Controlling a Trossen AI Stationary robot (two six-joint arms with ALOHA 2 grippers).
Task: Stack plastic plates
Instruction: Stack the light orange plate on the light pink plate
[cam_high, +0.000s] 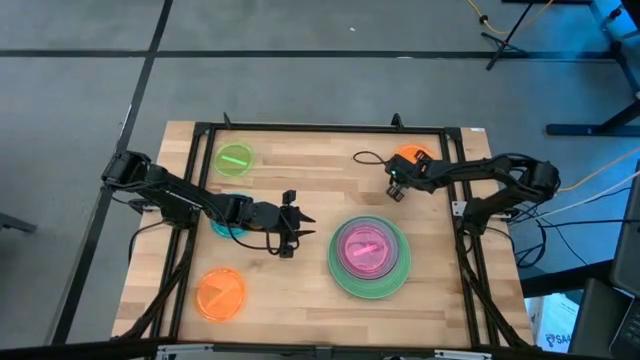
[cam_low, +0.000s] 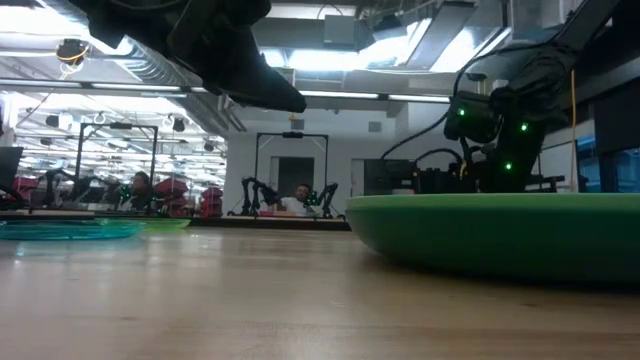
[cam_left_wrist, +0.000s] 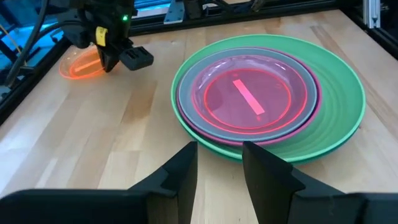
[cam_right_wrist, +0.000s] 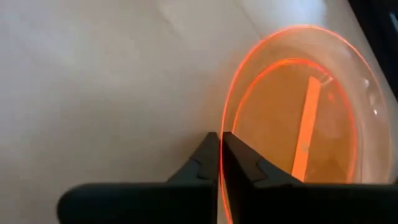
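Observation:
A stack stands right of centre: a large green plate (cam_high: 345, 280) carries a medium grey-teal plate over magenta (cam_left_wrist: 311, 102), with a small pink plate (cam_high: 362, 247) on top. My left gripper (cam_high: 296, 232) is open, hovering just left of the stack, and its fingers (cam_left_wrist: 219, 163) point at the stack's rim. My right gripper (cam_high: 397, 188) is shut on a small orange plate (cam_high: 412, 154) near the far right corner. A lime plate (cam_high: 235, 158), a second orange plate (cam_high: 220, 293) and a teal plate (cam_high: 222, 230), half hidden under the left arm, lie flat on the table. My right gripper pinches the orange plate's rim (cam_right_wrist: 225, 121) between its two fingers, on the edge nearest the table's middle. The fingers come from above, slanting down. The rest of the plate (cam_left_wrist: 79, 64) spreads away beyond the fingertips; I cannot tell whether it is off the wood.
A black frame (cam_high: 300, 128) runs around the wooden table (cam_high: 300, 195). Bare wood lies between the two grippers and along the near edge. A black cable (cam_high: 366, 158) loops beside the right gripper. People sit in the room beyond the table (cam_low: 300, 200).

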